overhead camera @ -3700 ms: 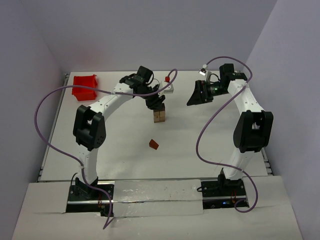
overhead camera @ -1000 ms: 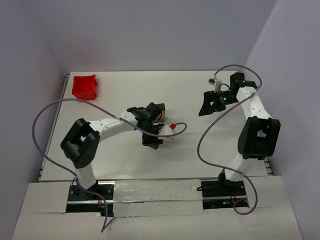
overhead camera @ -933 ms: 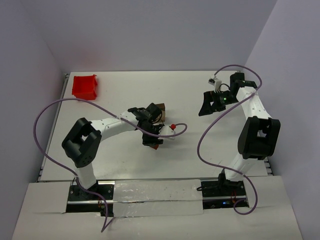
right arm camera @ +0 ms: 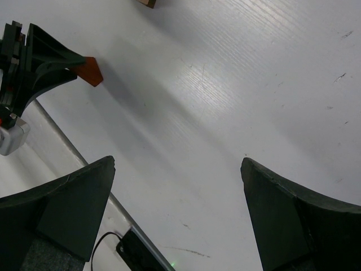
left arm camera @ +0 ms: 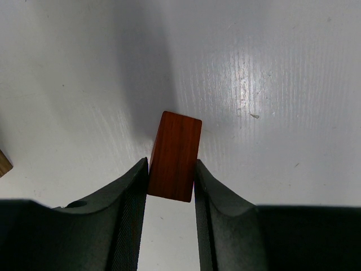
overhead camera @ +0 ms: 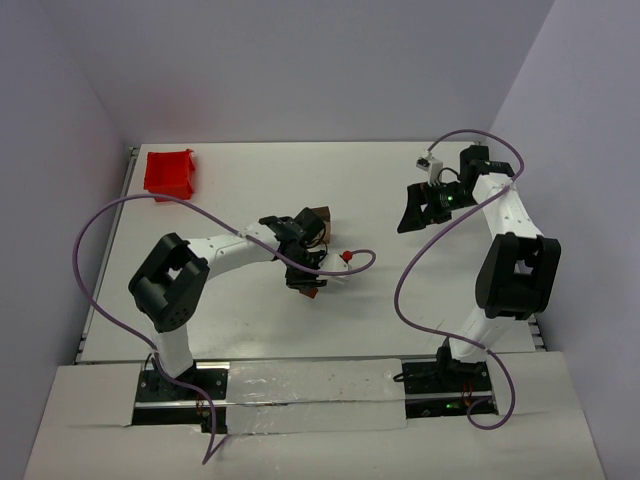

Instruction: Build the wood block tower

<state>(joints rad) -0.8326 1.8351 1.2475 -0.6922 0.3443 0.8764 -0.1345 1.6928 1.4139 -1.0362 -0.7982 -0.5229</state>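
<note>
My left gripper (left arm camera: pixel 171 167) low over table (overhead camera: pixel 240 190), jaws narrow, pads touching both sides of reddish-brown wedge (left arm camera: pixel 176 152). Wedge sits on table. Wood block tower (overhead camera: pixel 319 214) just beyond wedge, partly hidden by my left wrist. My right gripper (right arm camera: pixel 177 165) spread wide, holding nothing, well apart from tower.

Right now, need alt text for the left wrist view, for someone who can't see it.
A reddish-brown wood block lies on the white table between the left gripper's two dark fingers, which appear to touch both its sides. A corner of a tan block peeks in at the left edge.
</note>
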